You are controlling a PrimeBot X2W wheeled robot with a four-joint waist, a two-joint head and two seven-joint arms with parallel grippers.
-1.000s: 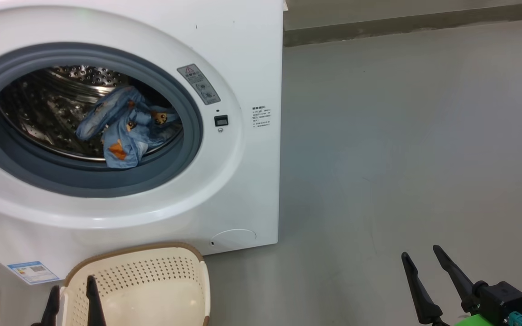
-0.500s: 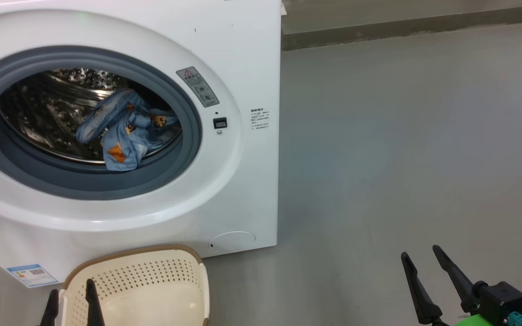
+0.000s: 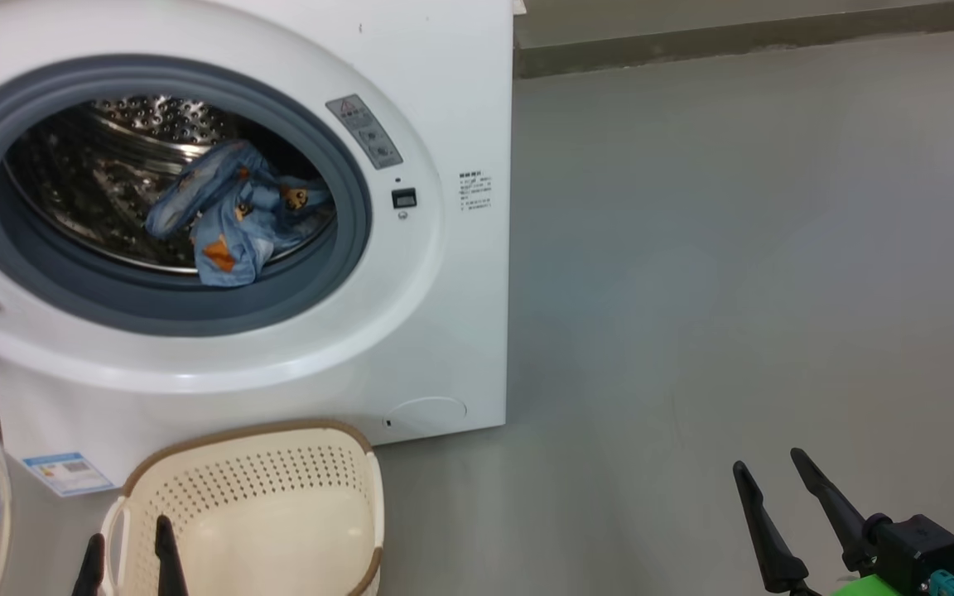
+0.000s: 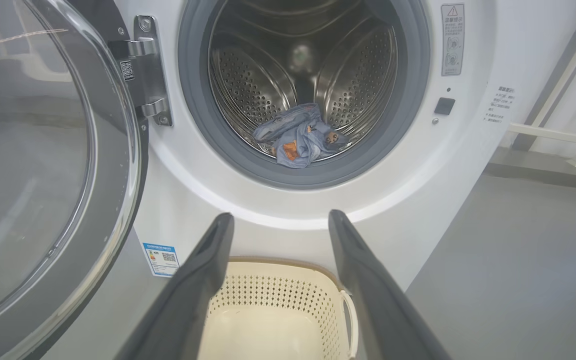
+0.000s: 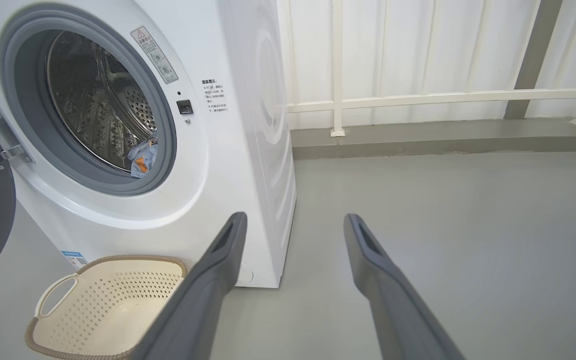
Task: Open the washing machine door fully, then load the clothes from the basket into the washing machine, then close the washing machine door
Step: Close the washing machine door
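Inside the drum (image 3: 96, 165) the clothes (image 3: 228, 219) lie unmoved; only the camera shifted. With the basket (image 3: 278, 480) empty, left gripper (image 3: 129, 531) and right gripper (image 3: 767, 461) open, holding nothing, the washing machine door (image 4: 43, 150) waits for closing

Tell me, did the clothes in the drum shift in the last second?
No. The clothes lie the same against the grey gasket; the whole view slid up, so the camera moved.

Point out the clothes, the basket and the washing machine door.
the clothes (image 3: 237, 217): head view, middle of the blue printed bundle.
the basket (image 3: 278, 473): head view, perforated back wall.
the washing machine door (image 4: 33, 150): left wrist view, clear glass window.
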